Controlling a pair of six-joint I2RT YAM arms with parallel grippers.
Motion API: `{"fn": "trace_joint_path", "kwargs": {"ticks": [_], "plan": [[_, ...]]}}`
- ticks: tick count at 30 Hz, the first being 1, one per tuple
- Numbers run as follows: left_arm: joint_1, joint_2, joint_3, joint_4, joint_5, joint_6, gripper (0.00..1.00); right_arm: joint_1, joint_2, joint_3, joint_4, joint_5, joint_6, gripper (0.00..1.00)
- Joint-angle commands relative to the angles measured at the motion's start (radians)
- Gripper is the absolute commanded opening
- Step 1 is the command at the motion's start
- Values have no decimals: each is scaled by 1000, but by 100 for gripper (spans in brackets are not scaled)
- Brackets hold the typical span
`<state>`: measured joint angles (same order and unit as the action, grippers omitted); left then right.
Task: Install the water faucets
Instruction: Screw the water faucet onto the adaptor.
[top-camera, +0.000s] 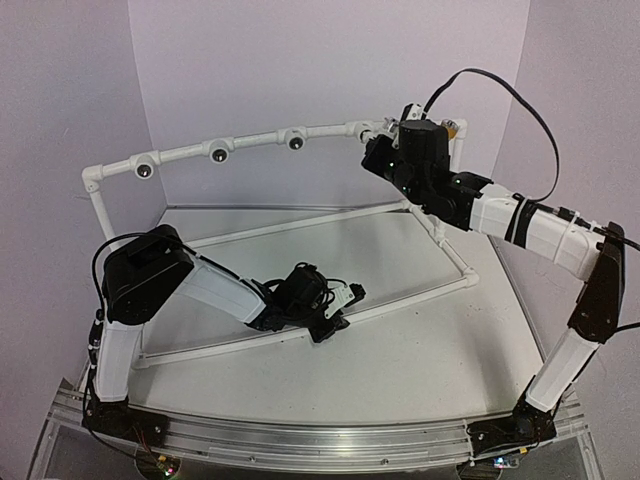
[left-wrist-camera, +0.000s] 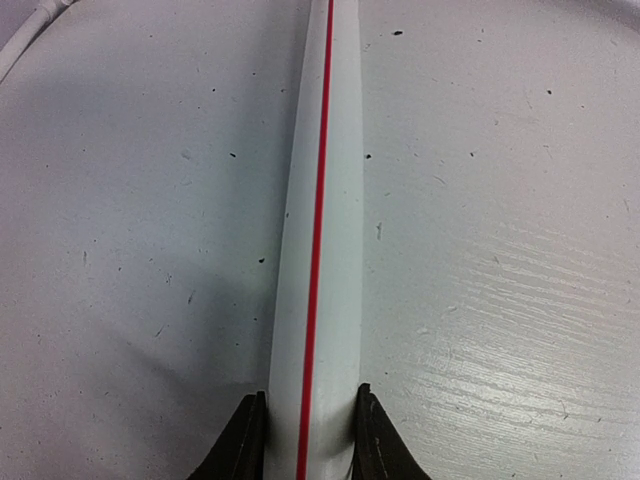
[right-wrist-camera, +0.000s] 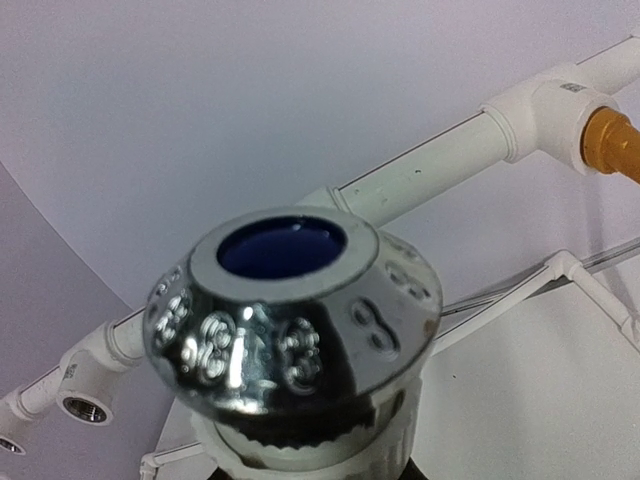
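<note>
We judged the job barely begun: the silver faucet (right-wrist-camera: 290, 340) sat at one o'clock by the top rail of the pipe frame (top-camera: 250, 140), the right gripper (top-camera: 388, 135) closed apparently on it with fingers hidden, its seating unclear, three sockets (top-camera: 218, 152) bare, while the left gripper (left-wrist-camera: 310, 400) clamped the base pipe (left-wrist-camera: 320, 200) at seven o'clock.

**Left view.** A white pipe (left-wrist-camera: 320, 250) with one thin red stripe down its length; my black left fingers (left-wrist-camera: 240, 440); a white table (left-wrist-camera: 150, 250) flecked with dark specks.

**Right view.** The faucet (right-wrist-camera: 290, 330): mirror-silver knob with embossed scrollwork, a deep blue disc (right-wrist-camera: 282, 245) on top, a ribbed white collar below. Behind it are the white frame (right-wrist-camera: 430, 170), a yellow-orange fitting (right-wrist-camera: 612, 140) and a pale lilac wall (right-wrist-camera: 200, 100).
</note>
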<state>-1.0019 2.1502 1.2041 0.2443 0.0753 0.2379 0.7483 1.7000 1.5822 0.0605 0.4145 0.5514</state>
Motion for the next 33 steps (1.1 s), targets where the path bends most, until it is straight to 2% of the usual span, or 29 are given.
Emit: {"fn": "trace_joint_path", "kwargs": {"ticks": [1,33], "plan": [[-29,109,-74,-277,-36,-121,0,-66,64,6,8,21,107,0],[-40,119,-70,-280,-47,-115,0,-72,93,-30,120,16,505,0]]}}
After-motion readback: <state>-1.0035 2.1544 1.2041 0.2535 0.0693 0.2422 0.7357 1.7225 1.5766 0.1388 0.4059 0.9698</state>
